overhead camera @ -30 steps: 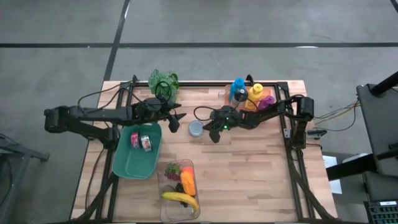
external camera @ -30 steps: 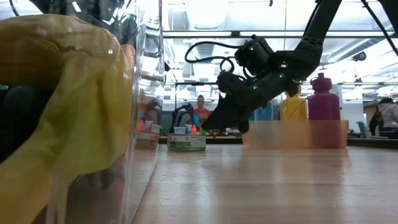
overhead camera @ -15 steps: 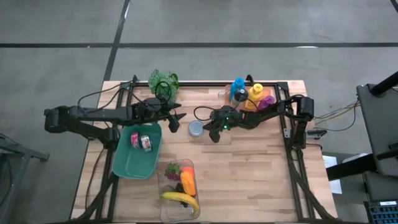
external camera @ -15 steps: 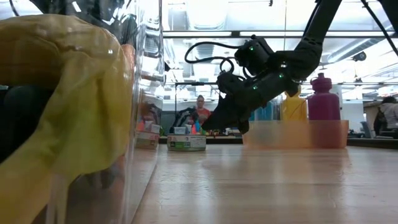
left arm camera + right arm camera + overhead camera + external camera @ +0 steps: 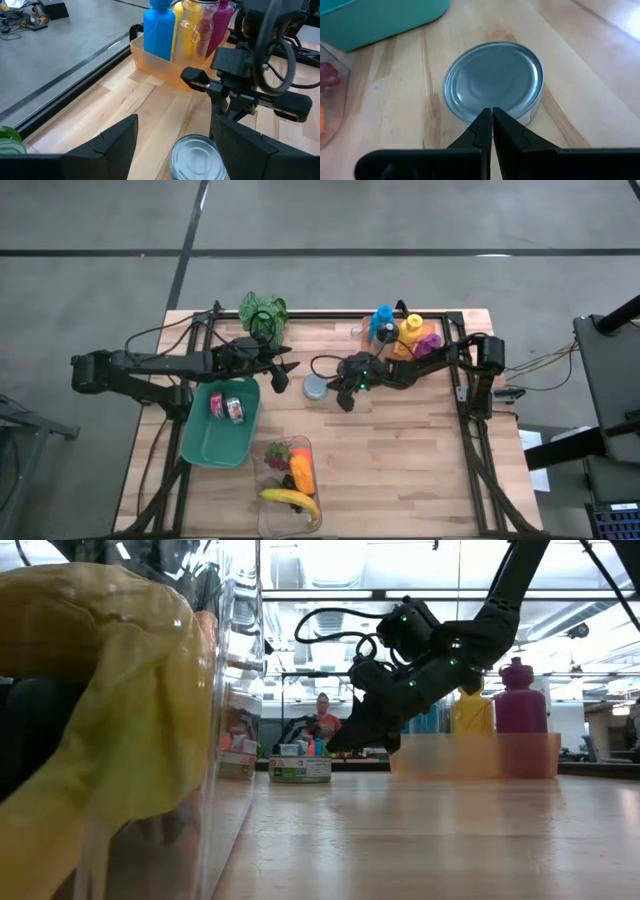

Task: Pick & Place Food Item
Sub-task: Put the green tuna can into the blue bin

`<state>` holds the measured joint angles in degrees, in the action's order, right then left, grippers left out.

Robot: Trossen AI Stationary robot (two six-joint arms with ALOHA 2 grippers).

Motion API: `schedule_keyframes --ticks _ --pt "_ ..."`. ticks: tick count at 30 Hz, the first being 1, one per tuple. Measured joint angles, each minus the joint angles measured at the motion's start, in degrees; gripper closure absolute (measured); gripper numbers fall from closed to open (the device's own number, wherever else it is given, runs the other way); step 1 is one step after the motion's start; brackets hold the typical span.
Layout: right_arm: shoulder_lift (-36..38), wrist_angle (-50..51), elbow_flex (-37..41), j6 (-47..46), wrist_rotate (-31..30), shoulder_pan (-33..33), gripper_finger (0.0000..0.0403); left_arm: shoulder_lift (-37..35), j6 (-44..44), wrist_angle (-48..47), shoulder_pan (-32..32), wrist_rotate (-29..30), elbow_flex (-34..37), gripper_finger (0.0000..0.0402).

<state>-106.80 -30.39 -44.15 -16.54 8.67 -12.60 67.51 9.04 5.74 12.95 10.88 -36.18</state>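
between spread left fingers (image 5: pixel 175 145) and clenched right fingers (image 5: pixel 492 131), plain-lidded tin (image 5: pixel 315 387) (label unreadable)

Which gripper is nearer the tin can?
Right, clearly. The right gripper, shut, sits just beside the tin can on its right; the left gripper, open, is up and to the left of it, much farther off.

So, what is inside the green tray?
In the high view, the green tray holds two small items, pink and pale, near its far end. The rest of its floor looks bare. What they are I cannot tell.
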Motion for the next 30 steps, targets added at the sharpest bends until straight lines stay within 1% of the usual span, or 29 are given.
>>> schedule_keyframes --ticks 4,9,11,15,20,25,27,30 --pt "0.0 -0.2 -0.3 0.5 -3.7 0.6 0.0391 0.0 0.0 0.0 0.0 0.0 0.0 0.0142" --pt "0.0 0.1 -0.3 0.7 -3.9 0.6 0.0391 0.0 0.0 0.0 0.0 0.0 0.0 0.0142" --pt "0.0 0.2 -0.3 0.6 -3.7 0.6 0.0391 0.0 0.0 0.0 0.0 0.0 0.0 0.0142" --pt "-1.1 0.0 -0.3 1.1 -0.9 0.6 0.0391 0.0 0.0 0.0 0.0 0.0 0.0 0.0142" --pt "-3.5 -1.1 -1.2 0.5 -0.6 0.6 0.0391 0.0 0.0 0.0 0.0 0.0 0.0 0.0142" --pt "-4.2 -0.8 -1.8 0.3 0.1 0.6 0.0391 0.0 0.0 0.0 0.0 0.0 0.0 0.0142" --pt "-3.8 0.3 -1.8 0.2 0.7 0.5 0.0391 0.0 0.0 0.0 0.0 0.0 0.0 0.0142" --pt "-2.2 6.1 -1.6 0.1 0.8 0.6 0.0391 0.0 0.0 0.0 0.0 0.0 0.0 0.0142"
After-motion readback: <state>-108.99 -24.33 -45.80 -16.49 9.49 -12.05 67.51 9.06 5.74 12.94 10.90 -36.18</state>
